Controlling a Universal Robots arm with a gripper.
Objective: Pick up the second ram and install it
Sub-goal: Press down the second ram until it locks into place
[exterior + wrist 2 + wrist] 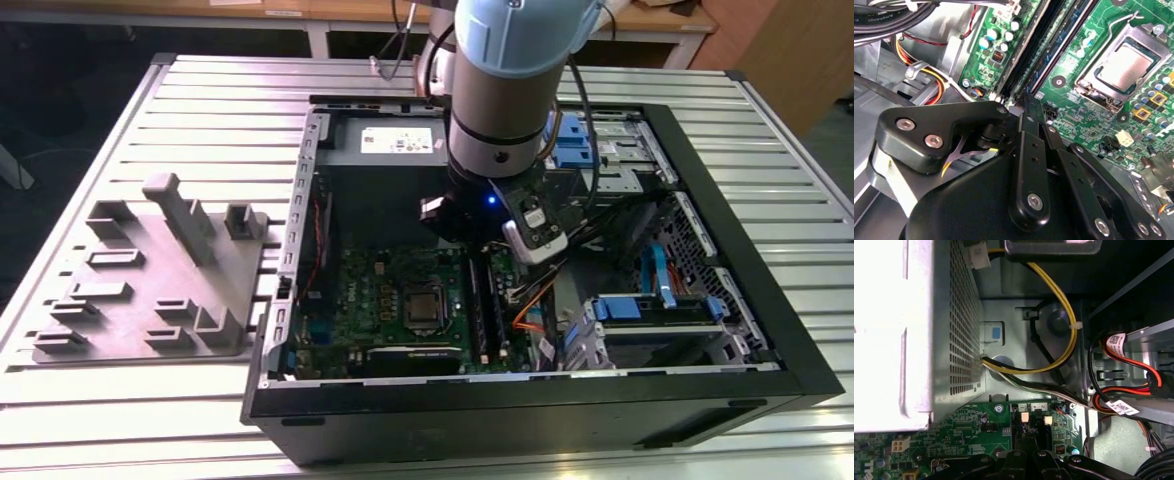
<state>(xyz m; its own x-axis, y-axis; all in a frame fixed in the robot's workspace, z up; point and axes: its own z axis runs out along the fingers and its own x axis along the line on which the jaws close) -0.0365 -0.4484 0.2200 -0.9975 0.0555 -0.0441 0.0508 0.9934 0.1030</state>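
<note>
My gripper [469, 260] hangs inside the open computer case [534, 395], over the green motherboard [360, 300]. In the second wrist view its black fingers [1027, 145] are pressed together, so the gripper [1026, 100] is shut, with its tip at the near end of the memory slots. Long dark sticks stand side by side in those slots [478, 310] [1051, 42]; the second ram is likely one of them, but I cannot tell which. Nothing shows between the fingers. The first wrist view shows the gripper's linkages [1026, 457] just above the board's edge.
The processor socket [1124, 67] lies beside the slots. The grey power supply [904, 340] and yellow and orange cables [1066, 335] are close by. Drive cages with blue tabs [654, 300] fill the case at the exterior view's right. A grey fixture tray [147, 290] sits on the table at the left.
</note>
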